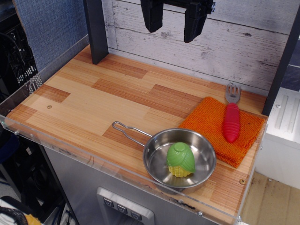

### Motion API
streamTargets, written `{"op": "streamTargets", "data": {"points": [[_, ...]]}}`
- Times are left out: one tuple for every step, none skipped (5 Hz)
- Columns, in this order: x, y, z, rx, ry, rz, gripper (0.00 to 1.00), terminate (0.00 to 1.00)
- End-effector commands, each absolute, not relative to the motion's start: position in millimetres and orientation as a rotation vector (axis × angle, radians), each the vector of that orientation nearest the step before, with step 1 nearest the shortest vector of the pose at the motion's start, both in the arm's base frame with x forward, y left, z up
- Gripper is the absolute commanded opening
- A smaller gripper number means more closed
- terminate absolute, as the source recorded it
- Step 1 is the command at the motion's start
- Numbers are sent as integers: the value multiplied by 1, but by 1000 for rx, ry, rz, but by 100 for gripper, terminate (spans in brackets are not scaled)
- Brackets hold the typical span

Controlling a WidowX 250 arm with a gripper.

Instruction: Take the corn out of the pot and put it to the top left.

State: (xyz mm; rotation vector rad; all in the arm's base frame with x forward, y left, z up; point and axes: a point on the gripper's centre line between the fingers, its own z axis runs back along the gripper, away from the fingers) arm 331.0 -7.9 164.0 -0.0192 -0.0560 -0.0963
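Note:
The corn, yellow kernels under a light green husk, lies inside the pot, a shallow shiny steel pan at the table's front right. The pot's looped wire handle points to the left and back. My gripper hangs high at the top of the view, in front of the back wall, far above and behind the pot. Its two black fingers are spread apart and hold nothing.
An orange cloth lies to the right of the pot, with a red-handled fork on it. A dark post stands at the back left. A clear acrylic rim runs along the front edge.

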Motion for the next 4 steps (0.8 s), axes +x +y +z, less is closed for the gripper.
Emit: {"op": "streamTargets", "data": {"points": [[331,-8,164,-19,-56,-96,100,0],[329,-12,169,3,-66,-103,100,0],[317,-14,174,8,-72,-122,100,0],[285,-22,170,18,-73,-181,100,0]]}}
